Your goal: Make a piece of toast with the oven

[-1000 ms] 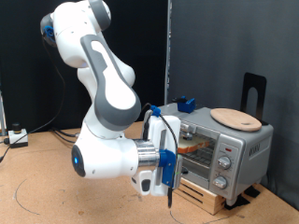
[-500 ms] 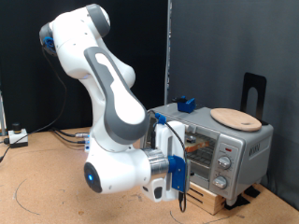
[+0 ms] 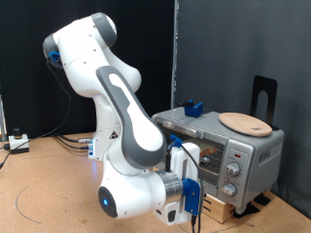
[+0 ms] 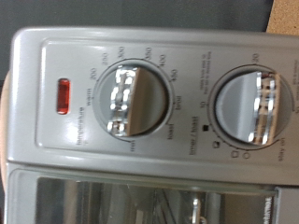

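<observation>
The silver-grey oven (image 3: 233,146) stands on a wooden crate at the exterior view's right, with its glass door shut. An orange-brown strip that may be the toast (image 3: 201,150) shows faintly behind the glass. My gripper (image 3: 191,197) hangs low in front of the door's lower left corner, and its fingers are hidden by the hand and its blue mount. The wrist view shows the oven's control panel (image 4: 149,56) close up, with two silver knobs (image 4: 134,98) (image 4: 254,105) and a red lamp (image 4: 64,95). No fingers show there.
A round tan wooden plate (image 3: 245,122) lies on the oven's top, with a small blue object (image 3: 191,107) at its back left corner. A black upright stand (image 3: 264,97) rises behind the oven. A wooden crate (image 3: 219,204) is under it. Cables lie on the table top at the left.
The hand has sunk lower and shifted slightly right in front of the oven door. The forearm and elbow have dropped with it.
</observation>
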### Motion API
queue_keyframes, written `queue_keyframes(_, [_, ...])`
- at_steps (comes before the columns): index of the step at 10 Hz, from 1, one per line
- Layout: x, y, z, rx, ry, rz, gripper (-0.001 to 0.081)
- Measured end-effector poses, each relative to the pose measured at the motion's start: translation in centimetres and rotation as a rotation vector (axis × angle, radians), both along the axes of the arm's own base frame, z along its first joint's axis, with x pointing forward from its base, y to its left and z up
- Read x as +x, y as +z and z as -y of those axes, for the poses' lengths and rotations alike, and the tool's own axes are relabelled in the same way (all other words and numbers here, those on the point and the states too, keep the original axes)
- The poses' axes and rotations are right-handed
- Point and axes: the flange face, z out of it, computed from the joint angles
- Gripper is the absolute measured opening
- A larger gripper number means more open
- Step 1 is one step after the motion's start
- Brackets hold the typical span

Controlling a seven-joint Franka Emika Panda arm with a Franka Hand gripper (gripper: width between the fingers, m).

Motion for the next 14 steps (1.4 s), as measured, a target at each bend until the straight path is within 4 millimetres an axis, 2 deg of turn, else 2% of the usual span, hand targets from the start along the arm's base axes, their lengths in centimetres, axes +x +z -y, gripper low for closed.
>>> queue_keyframes(4, [1.2,-1.5,-0.1,-0.003,0.013,-0.007,0.0807])
queue_keyframes(7, [1.4,-2.6,-0.4,-0.014,0.024,-0.023,0.0807])
queue_keyframes(14, [1.3,-4.4,-5.0,-0.032,0.056,-0.025,0.0807])
